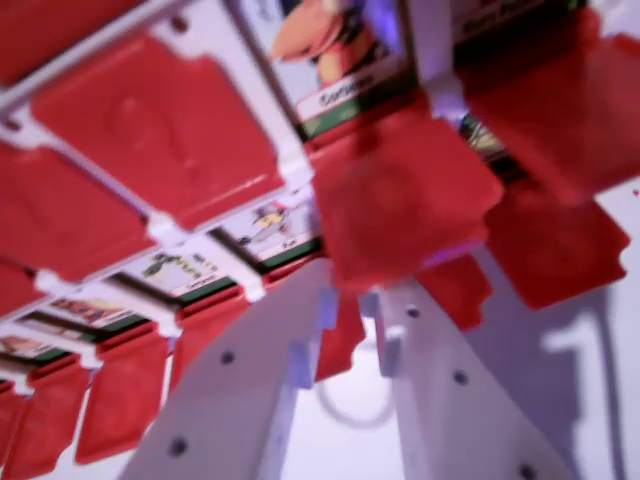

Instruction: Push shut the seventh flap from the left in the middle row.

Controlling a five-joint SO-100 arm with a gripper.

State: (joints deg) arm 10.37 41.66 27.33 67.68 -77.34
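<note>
White tabletop (600, 300) fills the lower right of the wrist view, with shadows from the flaps falling across it, and the whole shot is tilted and a bit blurry.

Starting at the pale 3D-printed gripper (352, 312): its two white plastic fingers (255, 400) rise from the bottom edge and narrow toward the middle of the picture. Only a slim gap sits between the tips, so they're close to shut but not fully pinched, and nothing is held. You can see the table and a thin curved line through the gap.

Right above the tips hangs a red plastic flap with a notched edge (405, 200), standing open and swung out toward the camera. Its lower edge is just over the fingertips, maybe touching, but the blur makes that hard to call. I can't count rows from this angle, so whether it's the seventh one I can't say.

Behind that flap is a picture card with an orange figure and a white name strip (335, 50), uncovered.

Further out, a white plastic grid frame (165, 232) runs diagonally. On the wrist view's left a big closed red panel (160, 130) lies flat in the frame, and below it more red flaps (125, 395) hang open under small cartoon cards (180, 270). On the right, another open red flap (560, 245) hangs over the table.
</note>
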